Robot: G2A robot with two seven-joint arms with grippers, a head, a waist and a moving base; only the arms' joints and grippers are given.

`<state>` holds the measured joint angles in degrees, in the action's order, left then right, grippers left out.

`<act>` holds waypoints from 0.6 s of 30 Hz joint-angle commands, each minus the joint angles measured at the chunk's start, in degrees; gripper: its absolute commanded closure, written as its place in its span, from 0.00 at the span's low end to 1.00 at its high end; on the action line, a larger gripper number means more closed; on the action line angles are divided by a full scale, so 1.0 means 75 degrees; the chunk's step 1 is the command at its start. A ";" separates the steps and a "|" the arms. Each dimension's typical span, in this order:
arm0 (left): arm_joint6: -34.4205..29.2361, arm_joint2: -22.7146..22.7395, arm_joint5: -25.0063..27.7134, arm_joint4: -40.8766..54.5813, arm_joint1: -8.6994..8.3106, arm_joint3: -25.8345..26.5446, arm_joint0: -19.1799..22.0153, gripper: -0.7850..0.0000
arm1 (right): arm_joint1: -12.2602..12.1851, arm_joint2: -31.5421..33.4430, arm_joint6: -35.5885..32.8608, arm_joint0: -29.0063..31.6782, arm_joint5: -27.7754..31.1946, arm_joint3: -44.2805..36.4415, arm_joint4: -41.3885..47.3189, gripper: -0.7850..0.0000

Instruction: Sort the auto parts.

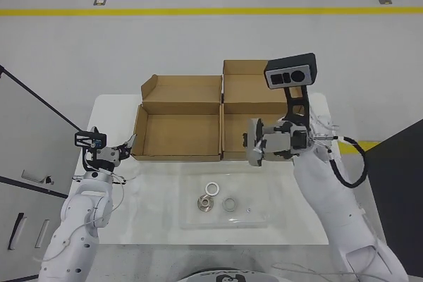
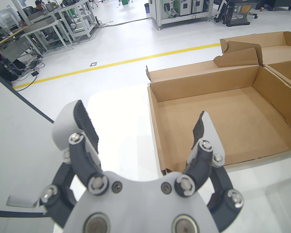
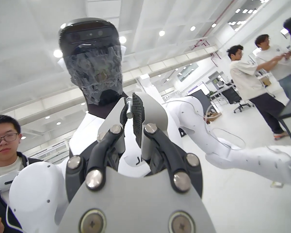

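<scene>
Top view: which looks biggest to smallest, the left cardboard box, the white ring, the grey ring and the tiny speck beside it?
1. the left cardboard box, by far
2. the white ring and the grey ring: they look about alike, so I won't rank them
3. the tiny speck

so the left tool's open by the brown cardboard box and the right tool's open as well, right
Not quite: the right tool is shut, pinching a small grey metal pin, as the right wrist view shows. The rest holds: the left tool is open by the brown cardboard box.
</scene>
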<state>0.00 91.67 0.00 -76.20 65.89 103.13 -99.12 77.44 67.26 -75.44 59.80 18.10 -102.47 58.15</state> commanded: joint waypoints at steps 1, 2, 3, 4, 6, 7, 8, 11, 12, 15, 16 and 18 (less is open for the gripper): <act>0.0000 0.0000 0.0000 0.0000 0.0000 0.0000 0.0000 0.00 | -0.0076 0.0206 -0.0049 -0.0115 -0.0443 0.0060 -0.0776 1.00; 0.0000 0.0000 0.0000 0.0000 0.0000 0.0000 0.0000 0.00 | -0.0116 0.0312 -0.0057 -0.0171 -0.0682 0.0049 -0.1106 1.00; 0.0000 0.0000 0.0000 0.0000 0.0000 0.0000 0.0000 0.00 | -0.0149 0.0396 -0.0051 -0.0205 -0.0896 0.0039 -0.1355 1.00; 0.0000 0.0000 0.0000 0.0000 0.0000 0.0000 0.0000 0.00 | -0.0199 0.0487 -0.0118 -0.0279 -0.1158 0.0033 -0.1855 1.00; 0.0000 0.0000 0.0000 0.0000 0.0000 0.0000 0.0000 0.00 | -0.0302 0.0642 -0.0193 -0.0404 -0.1701 0.0008 -0.2903 1.00; 0.0000 0.0000 0.0000 0.0000 0.0000 0.0000 0.0000 0.00 | -0.0351 0.0699 -0.0190 -0.0433 -0.1951 0.0018 -0.3421 1.00; 0.0000 0.0000 0.0000 0.0000 0.0000 0.0000 0.0000 0.00 | -0.0406 0.0736 -0.0243 -0.0476 -0.2189 -0.0007 -0.4037 1.00; 0.0000 0.0000 0.0000 0.0000 0.0000 0.0000 0.0000 0.00 | -0.0493 0.0828 -0.0101 -0.0432 -0.2660 -0.0057 -0.4693 1.00; 0.0000 0.0000 0.0000 0.0000 0.0000 0.0000 0.0000 0.00 | -0.0525 0.0843 -0.0098 -0.0440 -0.2786 -0.0074 -0.4961 1.00; 0.0000 0.0000 0.0000 0.0000 0.0000 0.0000 0.0000 0.00 | -0.0623 0.0865 -0.0138 -0.0482 -0.3239 -0.0086 -0.5817 1.00; 0.0000 0.0000 0.0000 0.0000 0.0000 0.0000 0.0000 0.00 | -0.0660 0.0870 -0.0160 -0.0508 -0.3396 -0.0101 -0.6147 1.00; 0.0000 0.0000 0.0000 0.0000 0.0000 0.0000 0.0000 0.00 | -0.0727 0.0892 -0.0185 -0.0550 -0.3654 -0.0133 -0.6716 1.00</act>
<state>0.00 91.67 0.00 -76.20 65.89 103.13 -99.12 72.20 73.86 -76.79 55.79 -8.37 -103.38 10.03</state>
